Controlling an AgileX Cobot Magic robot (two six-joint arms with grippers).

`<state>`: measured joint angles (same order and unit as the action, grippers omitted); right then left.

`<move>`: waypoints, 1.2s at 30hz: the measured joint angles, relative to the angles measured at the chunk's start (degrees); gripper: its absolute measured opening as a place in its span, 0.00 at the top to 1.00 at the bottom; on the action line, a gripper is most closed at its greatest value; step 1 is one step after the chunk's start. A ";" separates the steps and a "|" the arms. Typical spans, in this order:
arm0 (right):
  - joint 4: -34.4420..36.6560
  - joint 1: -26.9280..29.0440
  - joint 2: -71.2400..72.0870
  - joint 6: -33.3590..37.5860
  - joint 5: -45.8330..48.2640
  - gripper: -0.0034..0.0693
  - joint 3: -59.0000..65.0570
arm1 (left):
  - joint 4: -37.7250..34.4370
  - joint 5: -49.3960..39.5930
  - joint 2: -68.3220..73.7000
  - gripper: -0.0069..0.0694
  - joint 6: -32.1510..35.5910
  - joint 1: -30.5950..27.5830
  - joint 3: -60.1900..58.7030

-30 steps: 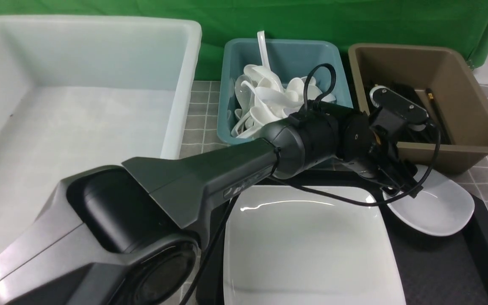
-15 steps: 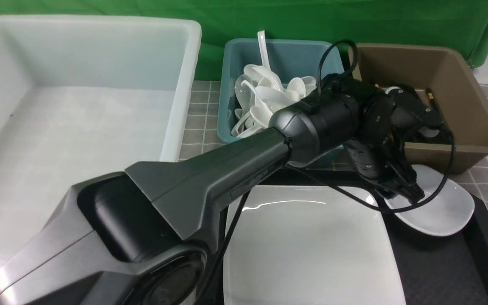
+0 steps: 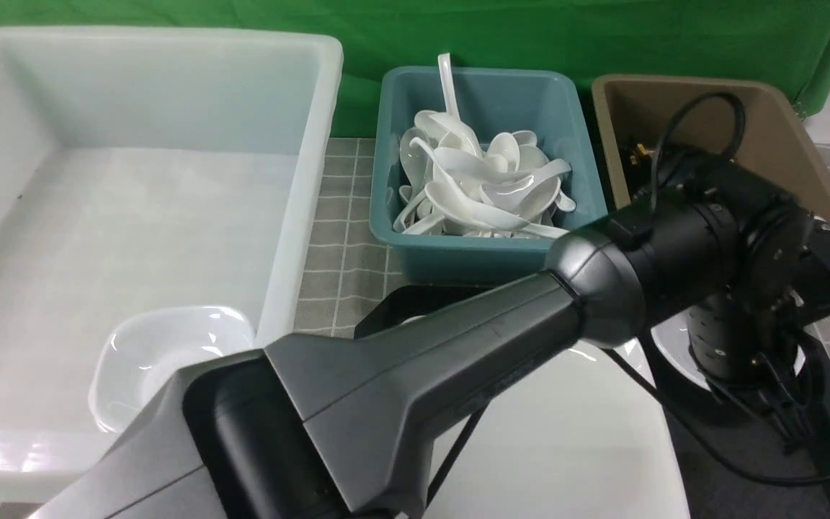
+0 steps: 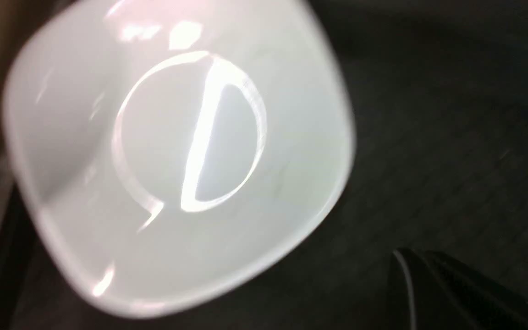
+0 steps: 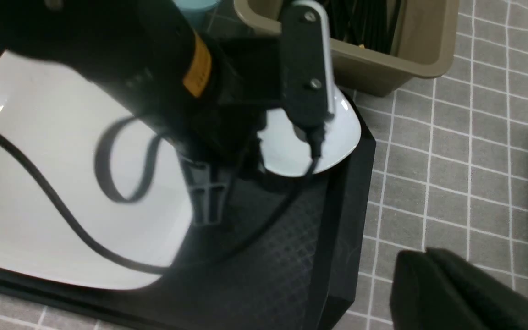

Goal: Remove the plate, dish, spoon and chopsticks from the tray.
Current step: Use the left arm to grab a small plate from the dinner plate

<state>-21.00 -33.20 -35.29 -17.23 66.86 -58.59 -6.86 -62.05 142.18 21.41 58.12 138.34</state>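
Nearest, the plate (image 3: 588, 447) lies flat on the tray (image 5: 264, 279), filling its near left part. Just beyond the plate's right edge, the left gripper (image 5: 206, 215) hangs low over bare tray floor, its jaws pressed together with nothing visible between them. The dish (image 4: 177, 160) sits just past those jaws, upright in the tray's far right corner. It is a rounded square, so it has no long axis to line up with, and its near rim faces the jaws. The right gripper (image 5: 417, 263) hovers over the bench (image 5: 452, 137) off the tray's right rim, jaws likewise pressed together and empty, and it is farther from the dish.

I judge the left arm better placed for the dish, though its jaws would have to spread first. Only these two things show on the tray, and the arm hides part of its floor.

Farther back stand the brown bin (image 3: 782, 144) and the teal bin (image 3: 501, 101), which is heaped with white spoons (image 3: 480, 180). The white tub (image 3: 170, 94) on the left holds another small dish (image 3: 170, 353).
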 joint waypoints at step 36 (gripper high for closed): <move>-1.97 0.00 -1.14 -3.93 0.00 0.91 0.00 | 5.83 14.72 7.71 0.56 8.44 0.10 0.07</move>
<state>-22.96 -33.20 -36.44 -21.17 66.86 -58.59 -1.03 -47.33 149.89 29.84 58.22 138.41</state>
